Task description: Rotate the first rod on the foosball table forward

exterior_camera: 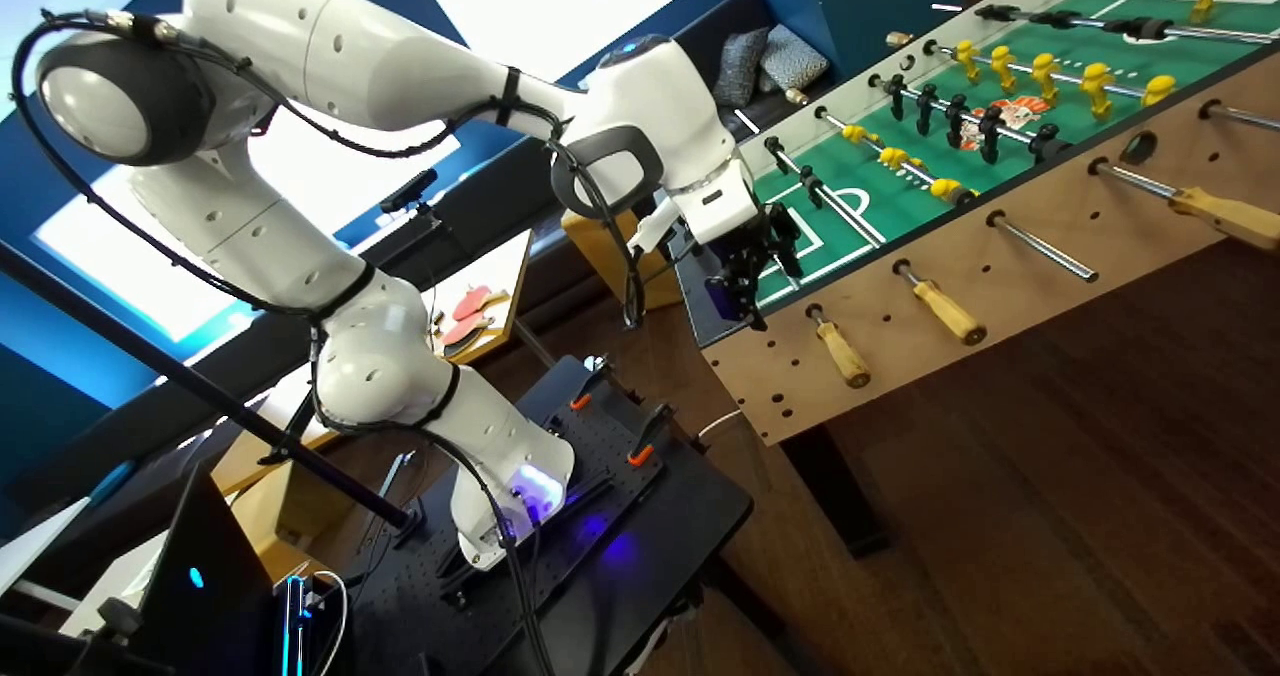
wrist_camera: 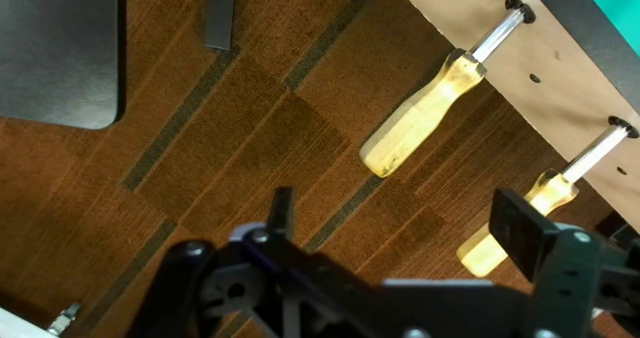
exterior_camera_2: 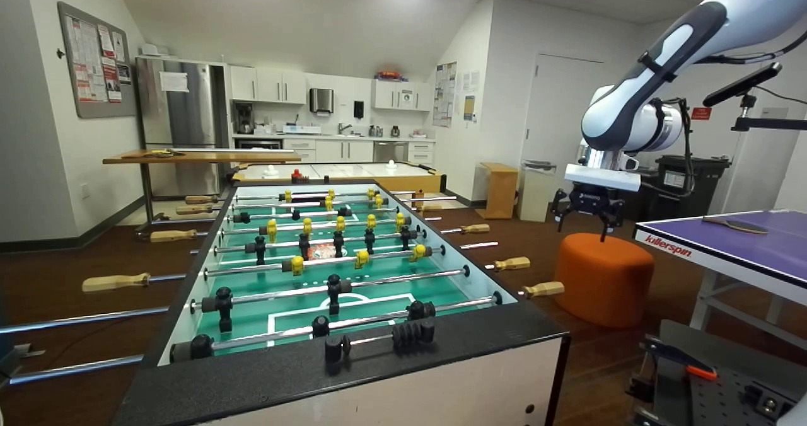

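Note:
The foosball table (exterior_camera: 740, 381) has a green field and shows in both exterior views. The first rod (exterior_camera_2: 372, 317), nearest the robot's base, carries black players. Its wooden handle (exterior_camera: 843, 354) sticks out of the side panel; it also shows in an exterior view (exterior_camera_2: 543, 289) and in the wrist view (wrist_camera: 422, 115). My gripper (exterior_camera_2: 581, 230) is open and empty, pointing down, outside the table's side and higher than the handles. In the wrist view the spread fingers (wrist_camera: 400, 223) lie below the first handle in the picture, apart from it.
The second rod's handle (wrist_camera: 520, 223) is partly hidden behind the right finger in the wrist view. Past it is a bare rod end (exterior_camera: 1045, 246). The black base table (wrist_camera: 55, 53) stands nearby. An orange stool (exterior_camera_2: 602, 281) and a purple ping-pong table (exterior_camera_2: 756, 243) stand beyond.

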Tool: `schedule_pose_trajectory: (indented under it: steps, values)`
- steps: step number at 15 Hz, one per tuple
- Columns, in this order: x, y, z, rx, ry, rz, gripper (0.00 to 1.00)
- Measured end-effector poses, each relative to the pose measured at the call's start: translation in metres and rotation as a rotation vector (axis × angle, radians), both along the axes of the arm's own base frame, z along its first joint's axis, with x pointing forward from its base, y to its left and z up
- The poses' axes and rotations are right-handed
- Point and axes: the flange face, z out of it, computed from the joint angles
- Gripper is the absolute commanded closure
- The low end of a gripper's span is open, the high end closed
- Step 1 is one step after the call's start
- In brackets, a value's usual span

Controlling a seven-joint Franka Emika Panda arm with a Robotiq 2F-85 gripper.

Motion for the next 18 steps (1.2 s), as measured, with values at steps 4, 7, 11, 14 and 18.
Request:
schedule_pose_trajectory:
  steps: [4, 7, 11, 14, 18]
  values:
    - [-0.001, 0.001, -0.003, -0.039, -0.057, -0.047, 0.0]
    - [-0.009, 0.009, -0.016, -0.081, -0.134, -0.111, 0.0]
    - [-0.023, 0.025, -0.037, -0.104, -0.208, -0.201, 0.0]
    - [-0.024, 0.04, -0.049, -0.093, -0.237, -0.285, 0.0]
    - [-0.015, 0.056, -0.062, -0.079, -0.258, -0.377, 0.0]
